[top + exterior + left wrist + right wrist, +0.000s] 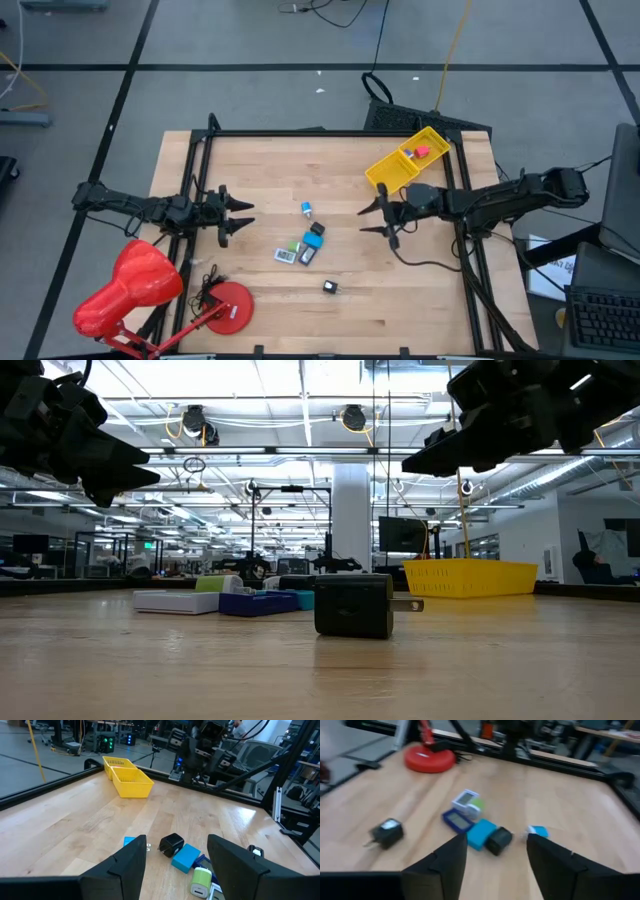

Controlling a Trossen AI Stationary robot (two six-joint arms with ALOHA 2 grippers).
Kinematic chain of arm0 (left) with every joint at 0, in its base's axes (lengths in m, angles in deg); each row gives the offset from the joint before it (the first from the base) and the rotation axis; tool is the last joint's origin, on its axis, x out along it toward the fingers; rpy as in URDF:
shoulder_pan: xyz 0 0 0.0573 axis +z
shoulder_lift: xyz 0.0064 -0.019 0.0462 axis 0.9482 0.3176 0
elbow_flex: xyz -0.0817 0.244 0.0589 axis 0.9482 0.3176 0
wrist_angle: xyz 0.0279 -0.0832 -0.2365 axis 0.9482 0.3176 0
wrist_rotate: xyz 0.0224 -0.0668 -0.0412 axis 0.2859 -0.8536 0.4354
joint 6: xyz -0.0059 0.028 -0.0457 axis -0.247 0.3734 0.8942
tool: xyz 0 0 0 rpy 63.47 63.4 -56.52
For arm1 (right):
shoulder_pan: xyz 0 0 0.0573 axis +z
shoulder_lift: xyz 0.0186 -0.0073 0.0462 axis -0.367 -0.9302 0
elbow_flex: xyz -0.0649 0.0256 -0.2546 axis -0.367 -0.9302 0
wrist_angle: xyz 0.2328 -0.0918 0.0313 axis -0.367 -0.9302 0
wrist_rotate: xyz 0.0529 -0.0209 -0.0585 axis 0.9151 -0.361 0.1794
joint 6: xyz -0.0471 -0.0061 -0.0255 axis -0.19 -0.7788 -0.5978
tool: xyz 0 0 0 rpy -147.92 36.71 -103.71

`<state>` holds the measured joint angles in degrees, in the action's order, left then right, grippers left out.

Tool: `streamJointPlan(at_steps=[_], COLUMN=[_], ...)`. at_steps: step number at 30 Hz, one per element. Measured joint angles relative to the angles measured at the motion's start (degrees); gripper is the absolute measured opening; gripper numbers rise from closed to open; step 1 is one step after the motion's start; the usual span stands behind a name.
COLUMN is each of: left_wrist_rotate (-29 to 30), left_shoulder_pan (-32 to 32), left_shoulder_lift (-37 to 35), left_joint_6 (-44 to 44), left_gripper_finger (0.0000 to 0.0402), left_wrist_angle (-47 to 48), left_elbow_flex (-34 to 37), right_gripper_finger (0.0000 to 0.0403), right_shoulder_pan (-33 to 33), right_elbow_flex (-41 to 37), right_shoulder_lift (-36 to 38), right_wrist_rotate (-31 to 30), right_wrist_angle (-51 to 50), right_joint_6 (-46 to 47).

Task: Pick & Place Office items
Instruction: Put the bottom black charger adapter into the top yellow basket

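Several small office items lie in a cluster mid-table: a small blue piece (306, 209), a black block (317, 228), a teal block (313, 241), a dark blue piece (307, 256) and a white-and-green piece (287, 254). A black plug (330, 287) lies alone nearer the front edge. A pink piece (422, 152) lies in the yellow tray (395, 170) at the far right. My left gripper (235, 215) hovers open left of the cluster. My right gripper (375, 218) hovers open to its right, near the tray, with nothing between its fingers (440, 865).
A big red desk lamp (135, 290) with a round base (228, 305) stands at the near left corner. Black frame rails (300, 132) run along the table's far, left and right edges. Bare wood lies between the cluster and the tray.
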<state>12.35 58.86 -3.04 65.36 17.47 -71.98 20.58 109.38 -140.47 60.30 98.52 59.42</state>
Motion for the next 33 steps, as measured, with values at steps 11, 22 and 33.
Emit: streamJointPlan(at_steps=[11, 22, 33], left_wrist_rotate=[0.00, 0.00, 0.00], left_shoulder_pan=[0.00, -0.01, -0.02], left_shoulder_lift=[0.00, 0.00, 0.00], left_joint_6=[-0.01, -0.02, 0.01], left_gripper_finger=[0.0214, 0.0214, 0.0214], left_wrist_angle=[0.00, 0.00, 0.00], left_elbow_flex=[0.00, 0.00, 0.00], right_gripper_finger=[0.0308, 0.0325, 0.0322], right_shoulder_pan=[-0.07, 0.08, 0.06], right_elbow_flex=[0.00, 0.00, 0.00], right_shoulder_lift=[0.00, -0.02, -0.02], right_wrist_rotate=[-9.46, -5.07, 0.64], right_wrist_angle=[0.06, 1.00, 1.27], right_joint_6=[3.22, 3.68, 4.73])
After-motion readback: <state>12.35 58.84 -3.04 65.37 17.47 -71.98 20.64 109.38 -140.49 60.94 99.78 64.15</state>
